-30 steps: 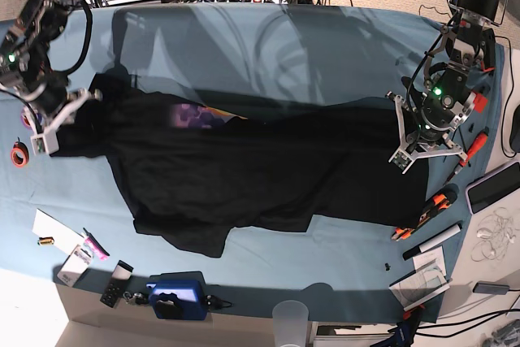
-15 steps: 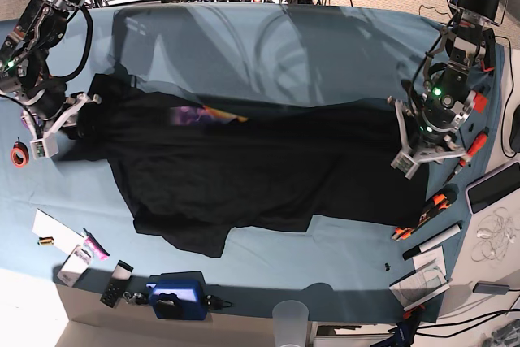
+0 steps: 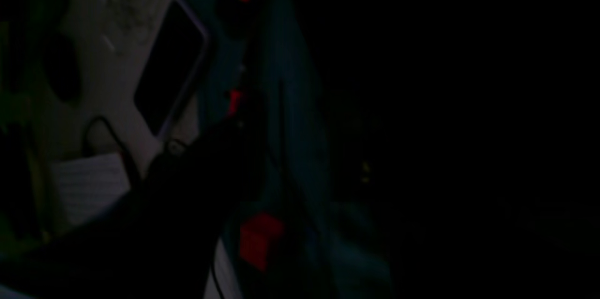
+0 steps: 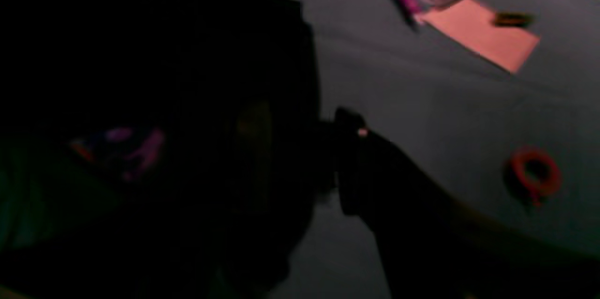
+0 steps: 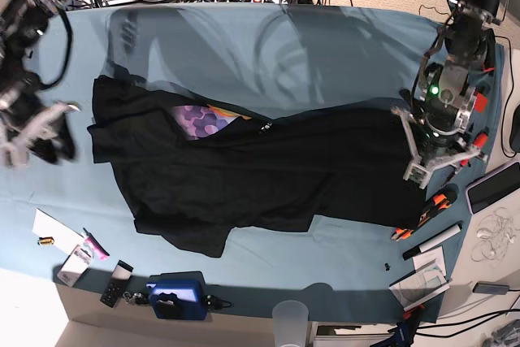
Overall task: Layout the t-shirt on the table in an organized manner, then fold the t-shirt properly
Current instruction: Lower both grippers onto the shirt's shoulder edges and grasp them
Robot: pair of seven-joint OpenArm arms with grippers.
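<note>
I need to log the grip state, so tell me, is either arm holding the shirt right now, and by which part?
Nothing is held. Both the left gripper and the right gripper are open and off the t-shirt.

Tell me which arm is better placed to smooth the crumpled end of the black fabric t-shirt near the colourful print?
Probably the right gripper: it hangs open just off that bunched end of the black fabric t-shirt. The left gripper is at the opposite end.
</note>
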